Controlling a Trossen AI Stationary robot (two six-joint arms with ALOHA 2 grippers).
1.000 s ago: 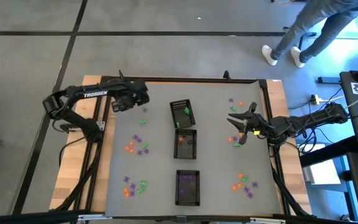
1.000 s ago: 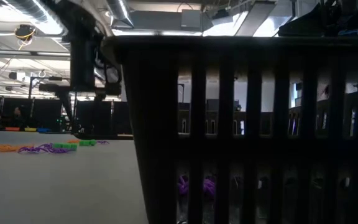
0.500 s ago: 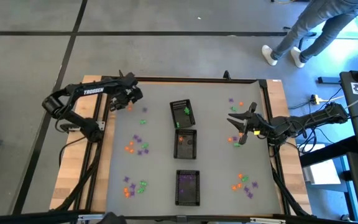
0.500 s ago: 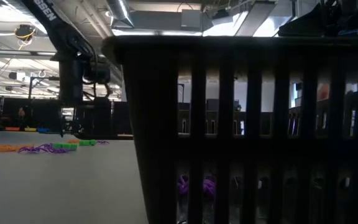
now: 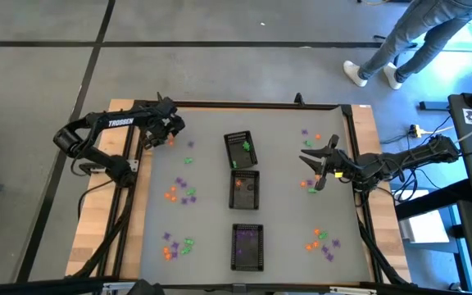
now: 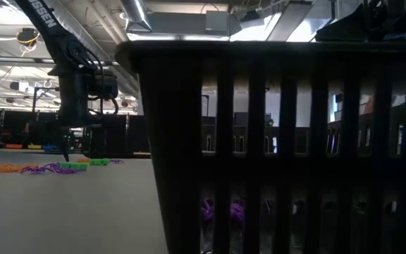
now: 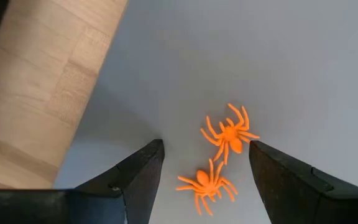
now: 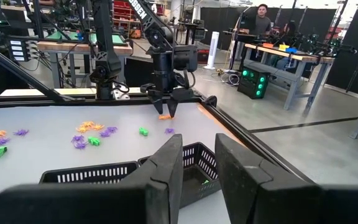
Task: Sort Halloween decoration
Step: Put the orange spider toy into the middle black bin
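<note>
Left wrist view: left gripper [image 7: 205, 163] descending over two orange spiders [image 7: 230, 134], jaws apart.
Having swung from the green tray [image 5: 240, 149], it is lining up a pick; right gripper [image 5: 318, 166] waiting, jaws apart.

I see two glossy orange plastic spiders [image 7: 219, 158] on a smooth matt grey tabletop [image 7: 278, 56] edged with pale grained wood [image 7: 36, 87].

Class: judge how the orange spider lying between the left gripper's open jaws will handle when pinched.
The orange spider looks thin, flat plastic, so probably very light. Its splayed legs may flex or slip from the left gripper. A second spider lies close and may get nudged.
</note>
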